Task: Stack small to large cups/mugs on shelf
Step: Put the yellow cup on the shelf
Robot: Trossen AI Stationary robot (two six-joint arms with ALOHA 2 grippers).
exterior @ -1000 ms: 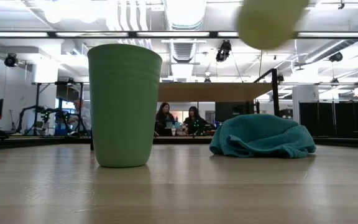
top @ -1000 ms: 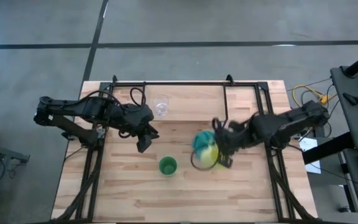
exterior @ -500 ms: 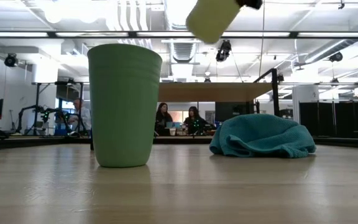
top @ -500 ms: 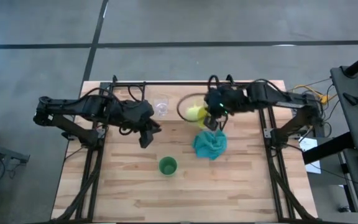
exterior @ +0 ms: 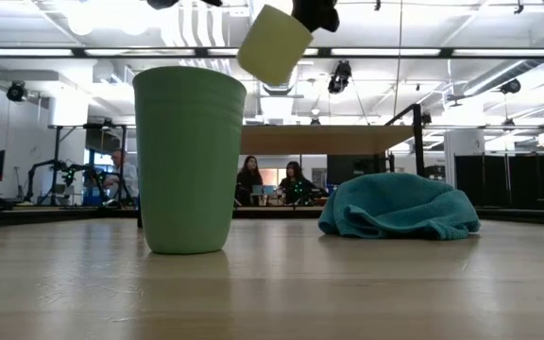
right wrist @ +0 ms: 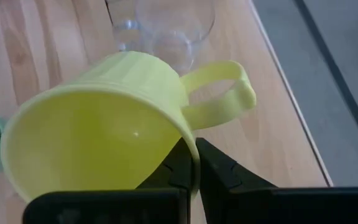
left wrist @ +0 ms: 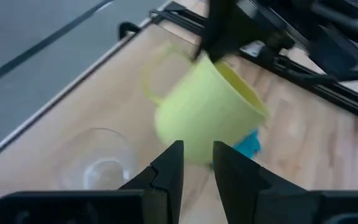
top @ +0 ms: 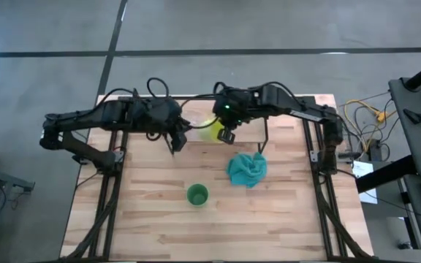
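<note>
Wooden table (top: 145,219) carries the green cup (top: 197,194) and teal cloth (top: 247,169); the right gripper (top: 227,131) pinches the tilted yellow mug (top: 212,128) over the far shelf (top: 283,111) beside the glass cup (left wrist: 101,168). Left gripper (top: 175,140) hangs nearby, fingers narrowly apart. People (exterior: 270,181) sit in the room behind.

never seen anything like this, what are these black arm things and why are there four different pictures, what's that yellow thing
These are two robot arms at a wooden table, each ending in a two-finger gripper. One picture looks straight down, one looks level across the tabletop, and two come from cameras on the arms' wrists. The right gripper pinches the rim of a yellow mug, holding it tilted in the air over the shelf at the table's far side. The left gripper hangs close beside the mug, holding nothing. A clear glass cup stands on the shelf under the mug. A green cup and a teal cloth sit on the table.
</note>
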